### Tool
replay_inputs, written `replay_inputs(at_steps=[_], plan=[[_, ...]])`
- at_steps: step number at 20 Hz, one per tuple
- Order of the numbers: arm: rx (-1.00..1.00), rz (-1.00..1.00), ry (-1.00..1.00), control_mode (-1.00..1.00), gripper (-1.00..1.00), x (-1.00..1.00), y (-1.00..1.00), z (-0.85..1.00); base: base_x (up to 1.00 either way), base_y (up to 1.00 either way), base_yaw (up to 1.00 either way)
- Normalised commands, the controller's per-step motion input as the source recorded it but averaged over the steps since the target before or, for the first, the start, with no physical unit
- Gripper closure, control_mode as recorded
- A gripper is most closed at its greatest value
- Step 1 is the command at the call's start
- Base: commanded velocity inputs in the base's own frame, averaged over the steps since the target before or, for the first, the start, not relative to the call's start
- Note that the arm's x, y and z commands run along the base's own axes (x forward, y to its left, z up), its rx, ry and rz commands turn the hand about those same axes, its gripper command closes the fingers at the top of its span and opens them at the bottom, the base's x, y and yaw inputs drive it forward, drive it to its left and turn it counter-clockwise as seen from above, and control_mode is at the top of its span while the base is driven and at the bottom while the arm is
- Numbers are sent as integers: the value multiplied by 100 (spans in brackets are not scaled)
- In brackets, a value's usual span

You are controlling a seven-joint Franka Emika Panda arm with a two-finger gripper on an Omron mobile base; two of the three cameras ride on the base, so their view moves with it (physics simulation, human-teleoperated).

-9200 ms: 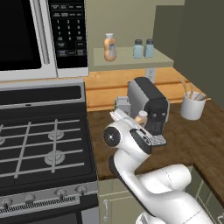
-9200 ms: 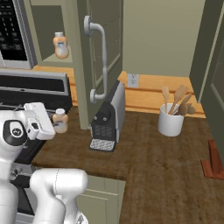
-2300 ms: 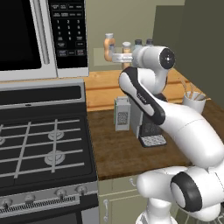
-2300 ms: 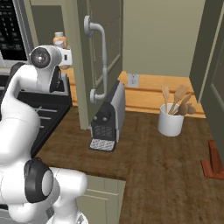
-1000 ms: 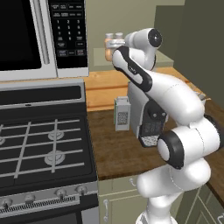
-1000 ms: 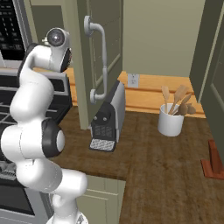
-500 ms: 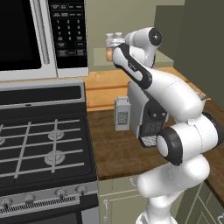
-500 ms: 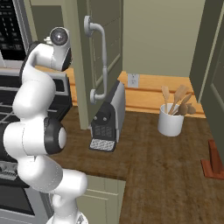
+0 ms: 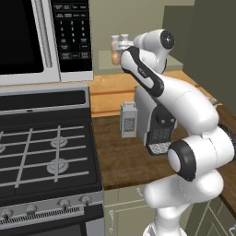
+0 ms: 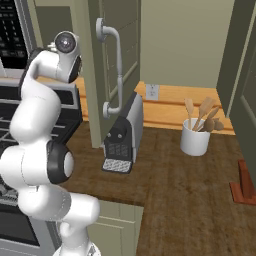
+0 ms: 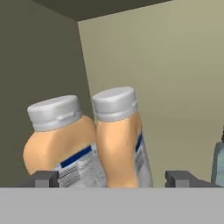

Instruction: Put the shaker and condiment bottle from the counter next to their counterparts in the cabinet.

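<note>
Bottle (image 11: 118,140) is on the cabinet shelf (image 9: 103,62), touching its twin (image 11: 59,144) on the left; both look tilted through the hand camera, though that could be camera roll. From the left base camera I see them as an orange pair up at the shelf, right at the wrist. Jaws spread wide, tips either side of the right-hand bottle, pinching nothing. A pale blue shaker (image 11: 217,164) sits at the right edge of the hand view, near the right tip.

Risks as I read it: pulling back off-line drags a tip across a bottle and topples both, since they stand side by side. Drifting right could clip the shaker. Arm (image 10: 42,107) is stretched high beside the cabinet door (image 10: 107,70), so a wide swing could hit it. Can't tell where the second shaker is.
</note>
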Motion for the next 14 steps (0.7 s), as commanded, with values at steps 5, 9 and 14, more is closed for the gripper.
replay_inputs(at_steps=[5, 9, 14], plan=[[2, 0, 0, -100, -100, -46, 0, 0, 0, 0, 0], [3, 0, 0, -100, -100, -69, -4, 0, 0, 0, 0], [4, 0, 0, -100, -100, -77, 0, 1, 0, 0, 0]])
